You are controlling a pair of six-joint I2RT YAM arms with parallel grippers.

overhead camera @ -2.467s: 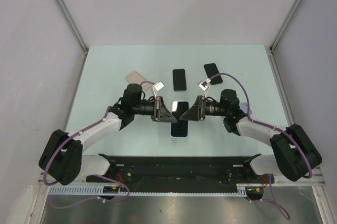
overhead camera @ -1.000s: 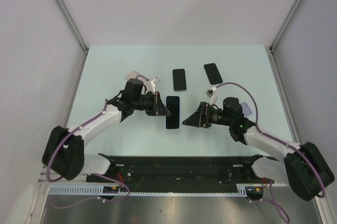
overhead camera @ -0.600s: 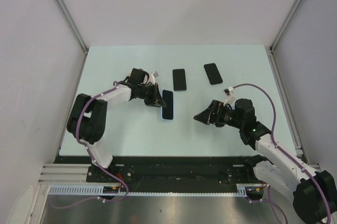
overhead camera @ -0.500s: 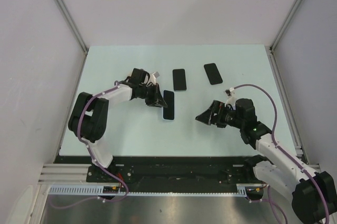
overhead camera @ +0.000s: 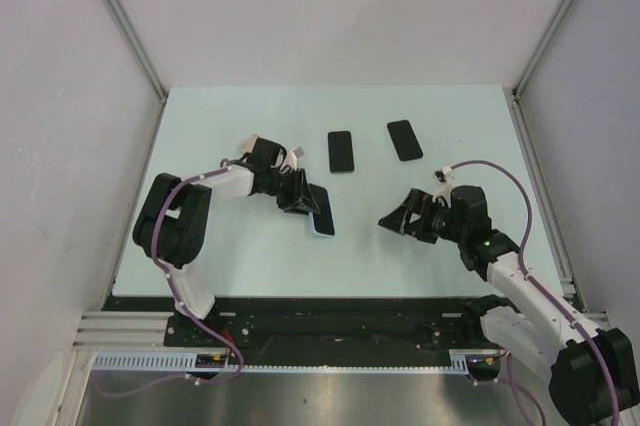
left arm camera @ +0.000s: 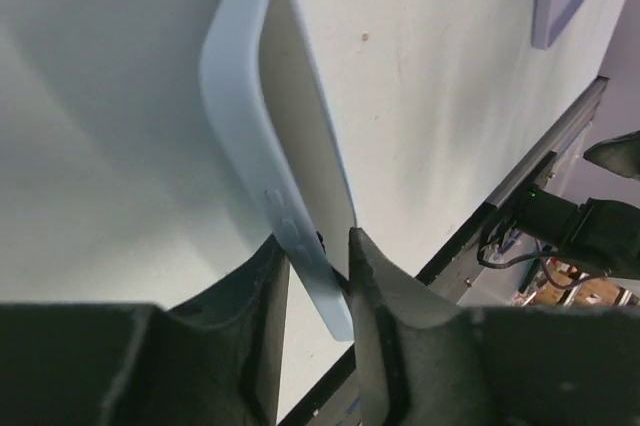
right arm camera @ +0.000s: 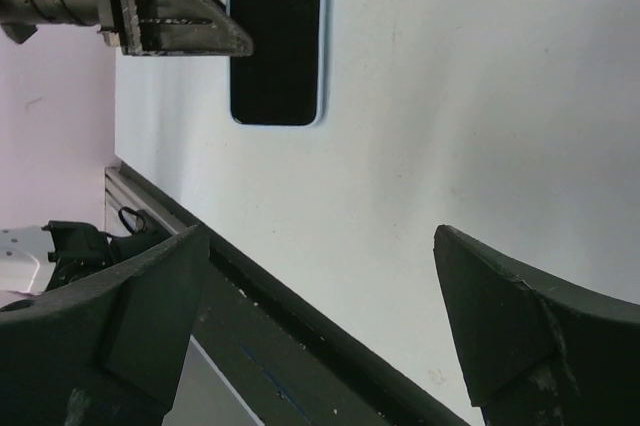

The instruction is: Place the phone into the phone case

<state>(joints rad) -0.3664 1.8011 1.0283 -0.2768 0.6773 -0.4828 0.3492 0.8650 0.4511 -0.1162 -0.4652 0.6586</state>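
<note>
The left tool [overhead camera: 297, 199] lies low over the desk [overhead camera: 220, 126] in the top view. Its tips are at one long side of the phone [overhead camera: 319, 208], which lies tilted and screen up inside the pale blue phone case [overhead camera: 328, 232]. The right tool [overhead camera: 394, 218] hangs well off to the phone's other side, fingers spread wide with nothing between them. Beyond both tools lie a second dark phone [overhead camera: 341, 151] and a third dark phone [overhead camera: 404, 139].

In the left wrist view, the left tool's fingers [left arm camera: 265, 291] sit on either side of the case's rim, only narrowly parted. Whether they pinch it or merely bracket it cannot be told.

In the right wrist view, the right tool's fingers [right arm camera: 150, 296] stand far apart over bare desk. The cased phone lies ahead of them, with the left tool at its long side.
</note>
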